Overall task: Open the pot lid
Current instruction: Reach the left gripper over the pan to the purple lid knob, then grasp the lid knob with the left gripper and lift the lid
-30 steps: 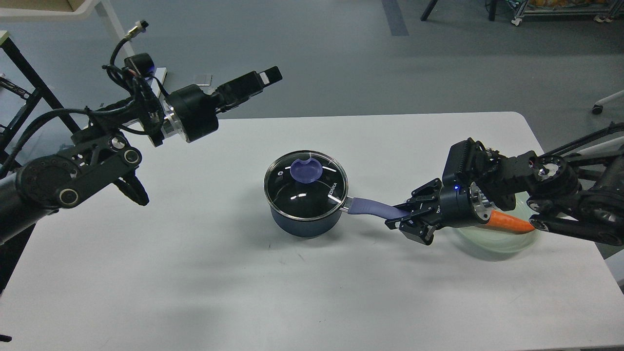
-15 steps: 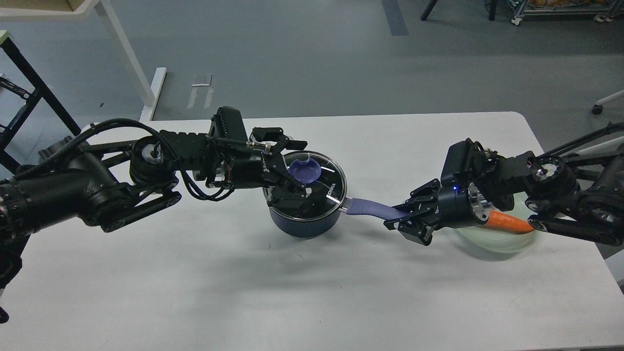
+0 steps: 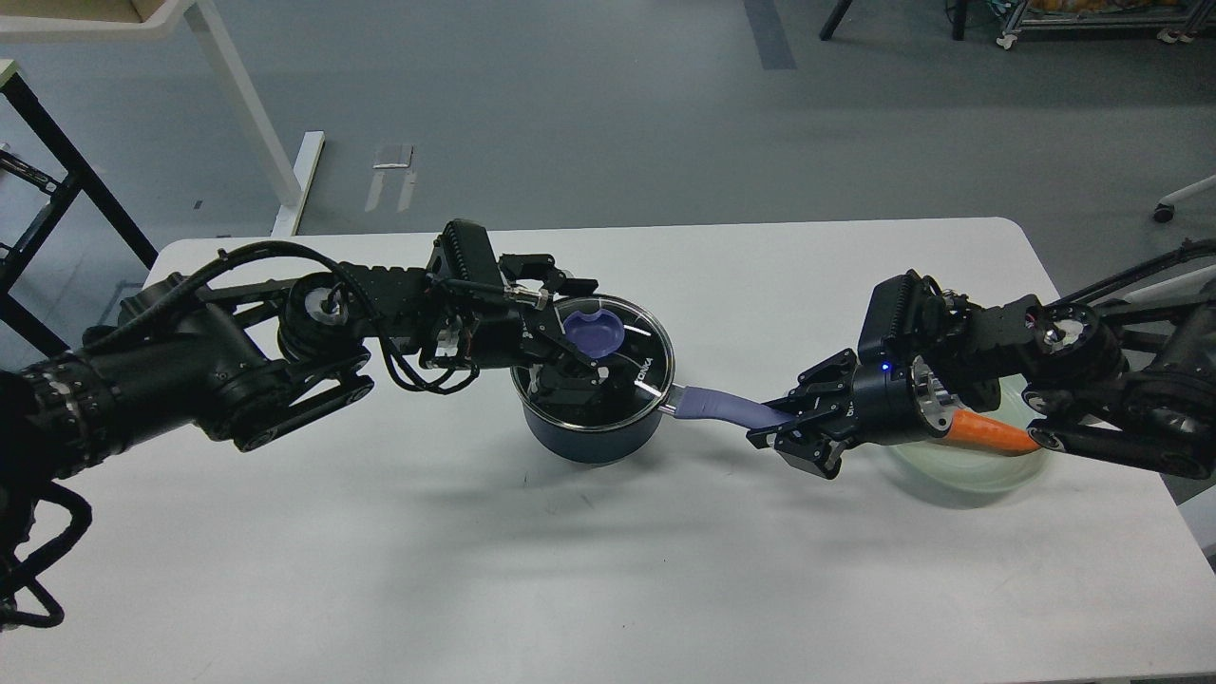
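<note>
Centre of a white table [image 3: 380, 570]: dark blue pot [image 3: 589, 442], glass lid [image 3: 617, 370] seated, purple knob [image 3: 595, 334] on top. Left gripper [image 3: 568, 328] spread around the knob, not yet pinching; right gripper [image 3: 796, 435] clamped on the purple pot handle [image 3: 727, 407], beside a pale bowl [image 3: 959, 470] with a carrot [image 3: 993, 432]. Risk: off-centre closing, knob slipping, lid tilting and clattering back.

Grey floor [image 3: 589, 114] behind a white table [image 3: 475, 570], white desk leg [image 3: 249, 119] far left.
</note>
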Action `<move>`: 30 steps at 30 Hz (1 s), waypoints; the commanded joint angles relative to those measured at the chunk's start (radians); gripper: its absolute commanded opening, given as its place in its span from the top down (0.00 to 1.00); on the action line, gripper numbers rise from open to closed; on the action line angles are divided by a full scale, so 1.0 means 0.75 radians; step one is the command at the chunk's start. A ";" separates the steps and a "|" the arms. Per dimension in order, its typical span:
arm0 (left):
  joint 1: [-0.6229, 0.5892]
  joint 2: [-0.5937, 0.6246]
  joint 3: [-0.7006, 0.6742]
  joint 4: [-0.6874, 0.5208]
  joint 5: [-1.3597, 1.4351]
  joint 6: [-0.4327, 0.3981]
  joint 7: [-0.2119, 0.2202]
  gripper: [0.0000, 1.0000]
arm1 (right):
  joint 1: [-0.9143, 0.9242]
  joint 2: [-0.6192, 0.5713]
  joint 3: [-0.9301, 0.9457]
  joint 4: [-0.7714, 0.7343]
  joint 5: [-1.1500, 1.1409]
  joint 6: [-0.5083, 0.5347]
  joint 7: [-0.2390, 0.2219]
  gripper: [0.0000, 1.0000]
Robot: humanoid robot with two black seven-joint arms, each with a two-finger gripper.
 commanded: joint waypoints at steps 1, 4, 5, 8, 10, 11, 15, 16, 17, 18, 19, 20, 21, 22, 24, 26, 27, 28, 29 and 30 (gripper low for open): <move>0.002 -0.008 0.000 0.005 -0.014 -0.002 0.000 0.03 | 0.000 0.000 0.000 0.000 0.000 0.000 0.000 0.69; 0.005 -0.008 0.000 0.007 -0.032 -0.006 0.000 0.06 | 0.000 0.000 0.000 0.000 0.000 0.000 0.000 0.69; 0.009 -0.008 0.000 0.007 -0.034 -0.006 0.000 0.08 | 0.000 0.000 0.000 0.000 0.002 0.000 0.000 0.69; 0.019 -0.008 0.000 0.007 -0.041 -0.013 0.000 0.14 | 0.000 0.000 0.002 0.000 0.002 0.000 0.000 0.69; 0.027 -0.006 0.002 0.007 -0.039 -0.015 0.000 0.23 | -0.002 0.000 0.002 0.000 0.002 0.000 0.000 0.69; 0.029 -0.006 0.000 0.007 -0.039 -0.017 0.000 0.27 | -0.004 0.000 0.000 0.000 0.002 0.000 0.000 0.69; 0.029 -0.008 0.000 0.007 -0.041 -0.011 0.000 0.47 | -0.015 0.000 0.002 -0.002 0.002 -0.002 0.000 0.69; 0.029 -0.006 0.000 0.007 -0.039 -0.011 0.000 0.51 | -0.015 0.000 0.002 -0.002 0.002 0.000 0.000 0.69; 0.029 -0.006 0.000 0.007 -0.039 -0.009 0.000 0.54 | -0.017 0.000 0.000 -0.002 0.002 -0.002 0.000 0.69; 0.029 -0.006 0.000 0.003 -0.039 -0.009 0.000 0.58 | -0.019 0.000 0.000 -0.002 0.002 -0.002 0.000 0.69; 0.029 -0.004 0.000 -0.005 -0.039 -0.009 0.000 0.63 | -0.021 0.000 0.002 -0.002 0.004 -0.002 0.000 0.69; 0.027 -0.004 0.000 -0.010 -0.041 -0.009 0.000 0.64 | -0.021 0.000 0.002 -0.004 0.004 -0.002 0.000 0.69; 0.025 -0.002 -0.002 -0.012 -0.043 -0.009 0.000 0.64 | -0.021 0.000 0.002 -0.002 0.004 -0.002 0.000 0.69; 0.021 0.002 -0.002 -0.016 -0.045 -0.009 0.000 0.64 | -0.021 -0.002 0.002 -0.004 0.004 -0.002 0.000 0.69; 0.009 0.010 -0.004 -0.018 -0.061 -0.009 0.000 0.64 | -0.021 -0.004 0.000 -0.004 0.004 -0.002 0.000 0.69; -0.016 0.030 -0.006 -0.032 -0.077 -0.009 0.000 0.63 | -0.023 -0.006 0.002 -0.004 0.004 -0.004 0.000 0.69; -0.044 0.053 -0.004 -0.042 -0.092 -0.009 0.000 0.63 | -0.023 -0.008 0.002 -0.004 0.004 -0.006 0.000 0.69; -0.063 0.075 -0.004 -0.046 -0.104 -0.009 0.000 0.63 | -0.023 -0.008 0.002 -0.004 0.004 -0.014 0.000 0.69; -0.081 0.102 -0.004 -0.046 -0.110 -0.006 0.000 0.63 | -0.025 -0.008 0.002 -0.002 0.004 -0.018 0.000 0.69; -0.094 0.132 -0.004 -0.046 -0.112 -0.006 0.000 0.63 | -0.029 -0.010 0.002 -0.004 0.004 -0.020 0.000 0.69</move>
